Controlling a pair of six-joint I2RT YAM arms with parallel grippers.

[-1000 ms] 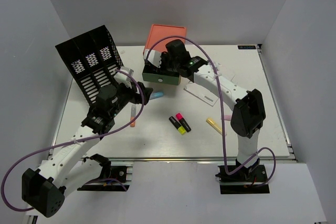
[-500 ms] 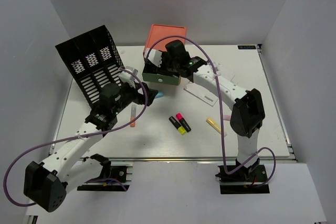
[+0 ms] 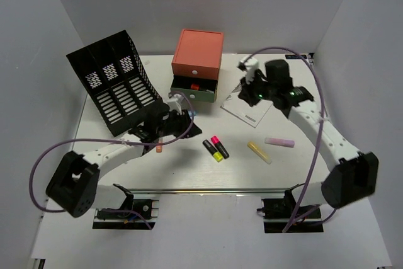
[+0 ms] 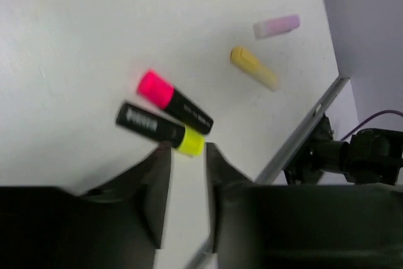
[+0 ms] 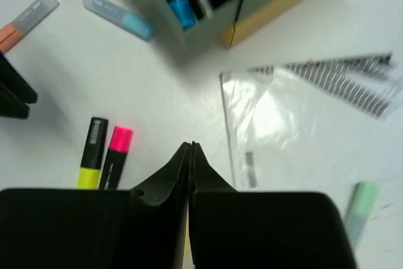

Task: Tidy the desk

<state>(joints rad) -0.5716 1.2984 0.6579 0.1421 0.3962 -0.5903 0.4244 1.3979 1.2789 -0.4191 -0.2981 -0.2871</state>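
Smooth matt white desk (image 3: pixel 189 169), glossy clear plastic sleeve (image 5: pixel 283 121), black perforated matt file rack (image 3: pixel 116 89)

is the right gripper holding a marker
No, the right gripper is shut, its jaws pressed flat together with nothing between them.

Black mesh file rack (image 3: pixel 112 86), orange drawer unit (image 3: pixel 199 51), pink-capped highlighter (image 3: pixel 220 147) just beside yellow-capped highlighter (image 3: pixel 212 150).
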